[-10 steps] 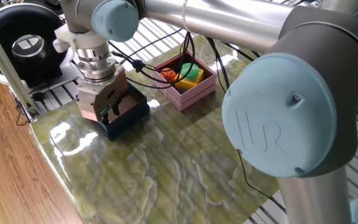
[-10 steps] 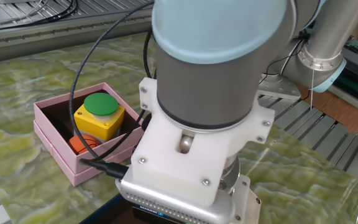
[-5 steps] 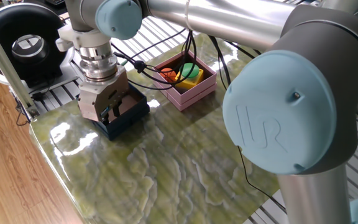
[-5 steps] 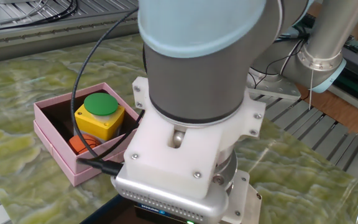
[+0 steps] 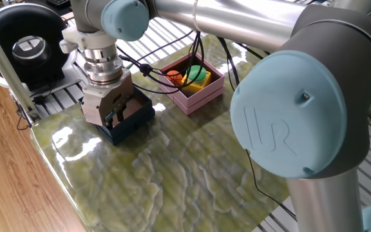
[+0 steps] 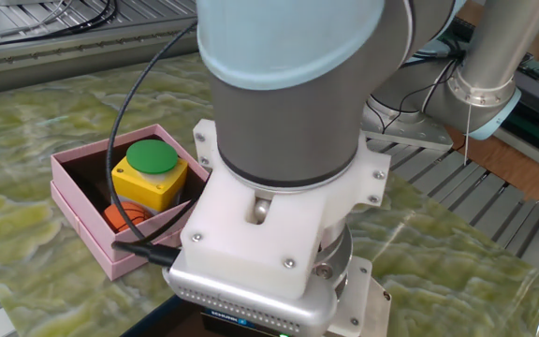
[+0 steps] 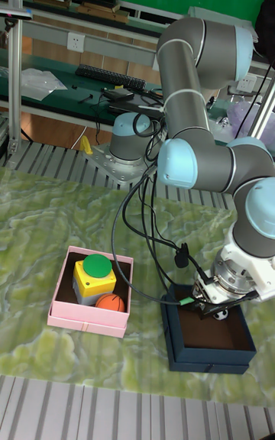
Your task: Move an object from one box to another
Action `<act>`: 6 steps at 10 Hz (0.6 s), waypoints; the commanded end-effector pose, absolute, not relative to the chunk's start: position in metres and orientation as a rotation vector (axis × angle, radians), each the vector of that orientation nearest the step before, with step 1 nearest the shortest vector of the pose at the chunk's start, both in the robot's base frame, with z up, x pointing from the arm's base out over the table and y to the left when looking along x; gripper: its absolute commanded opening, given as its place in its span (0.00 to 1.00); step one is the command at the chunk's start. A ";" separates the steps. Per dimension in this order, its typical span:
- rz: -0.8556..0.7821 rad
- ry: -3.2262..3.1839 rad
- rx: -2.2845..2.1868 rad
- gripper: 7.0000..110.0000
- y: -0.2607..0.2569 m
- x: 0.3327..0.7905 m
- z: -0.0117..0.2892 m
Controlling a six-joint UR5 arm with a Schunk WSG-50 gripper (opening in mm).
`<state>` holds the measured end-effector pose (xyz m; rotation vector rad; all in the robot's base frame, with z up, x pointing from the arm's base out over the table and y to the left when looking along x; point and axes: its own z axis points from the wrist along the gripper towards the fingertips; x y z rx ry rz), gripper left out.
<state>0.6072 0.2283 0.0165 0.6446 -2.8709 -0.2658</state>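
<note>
The navy-blue box (image 7: 186, 353) sits at the table's front right, and shows again as the navy-blue box (image 5: 138, 120) near the table corner. My gripper (image 7: 217, 310) reaches down into it with its fingers apart, and a small white-and-dark object (image 7: 220, 316) lies between the tips. The gripper (image 5: 113, 116) looks open in this view too. The pink box (image 7: 85, 317) stands to the left, holding a yellow block with a green button (image 7: 95, 270) and an orange ball (image 7: 111, 303). The pink box (image 6: 90, 245) is clear in the close view, where the wrist hides the navy box.
Black cables (image 7: 141, 249) hang from the wrist across the gap between the boxes. The arm's base (image 7: 134, 146) stands behind the table. A black round device (image 5: 24, 45) sits off the table's far corner. The marble table edge (image 5: 57, 174) runs close to the navy box.
The wrist has shifted and turned a little over the navy box. The gripper stays down inside the box. The things in the pink box have not moved.
</note>
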 end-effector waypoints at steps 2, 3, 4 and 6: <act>-0.308 -2.874 0.644 0.36 0.234 0.608 0.017; -0.308 -2.874 0.646 0.36 0.233 0.608 0.017; -0.317 -2.874 0.650 0.36 0.235 0.608 0.016; -0.340 -2.870 0.652 0.36 0.238 0.607 0.016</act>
